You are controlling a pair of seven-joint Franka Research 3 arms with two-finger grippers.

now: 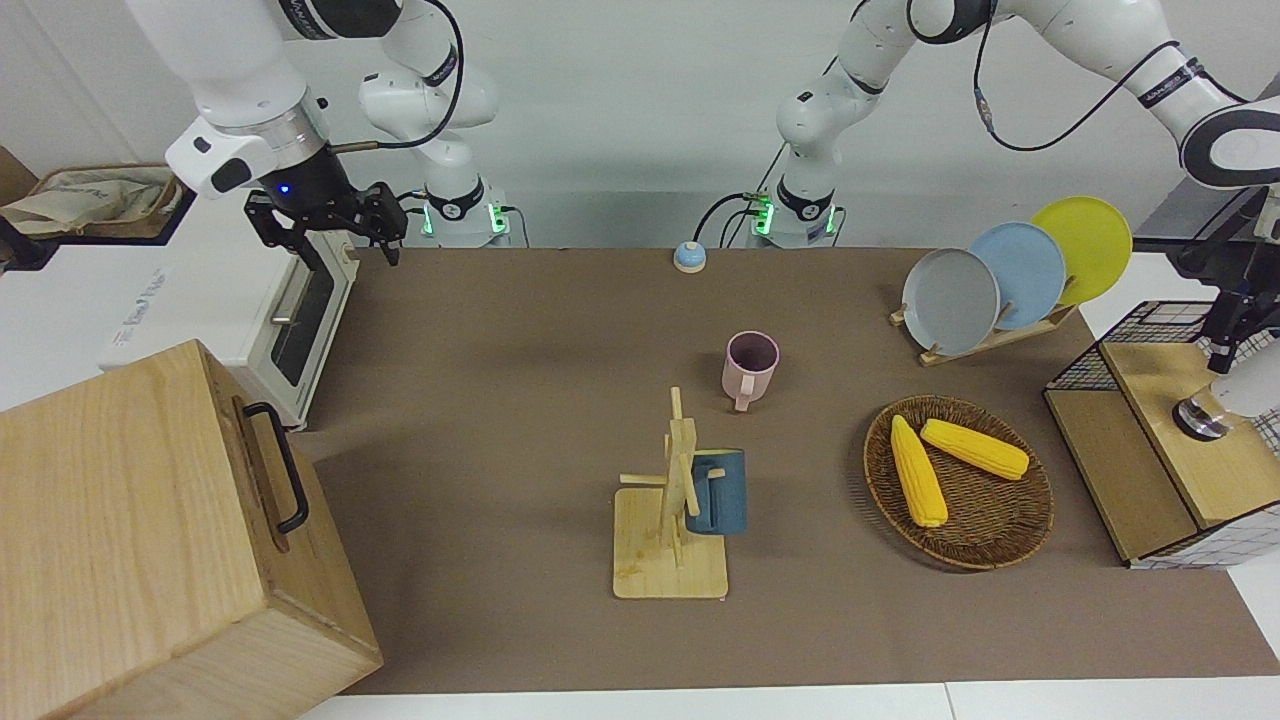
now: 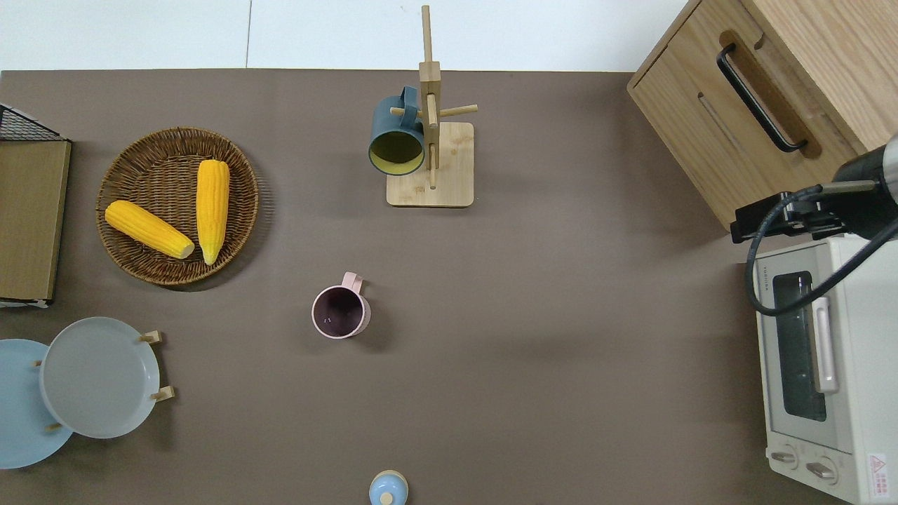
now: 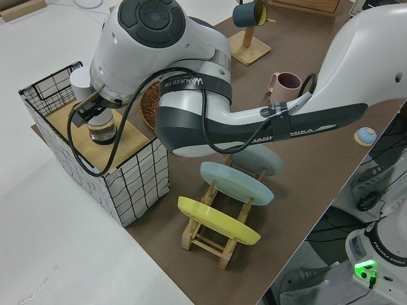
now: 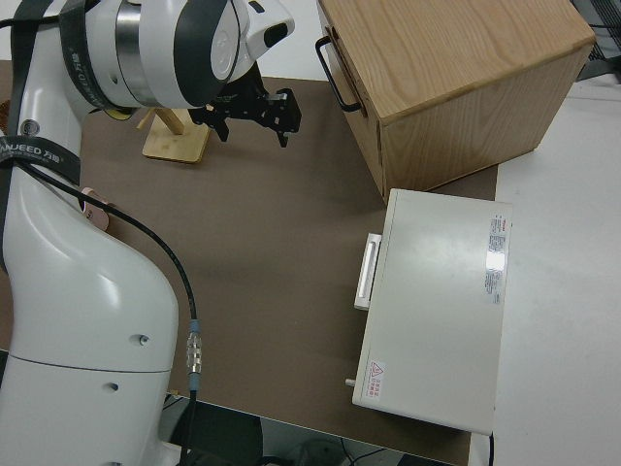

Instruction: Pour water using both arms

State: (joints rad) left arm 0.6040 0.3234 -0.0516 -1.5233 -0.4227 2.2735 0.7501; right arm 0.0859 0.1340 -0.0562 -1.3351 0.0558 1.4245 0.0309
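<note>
Centrally, pink mug (image 1: 749,366) stands between mug rack (image 1: 672,520) and bell (image 1: 688,257).

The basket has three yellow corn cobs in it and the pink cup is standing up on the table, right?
Not quite. The basket holds two corn cobs, not three; the overhead view shows both lying side by side in it. The pink cup does stand upright on the table.
</note>
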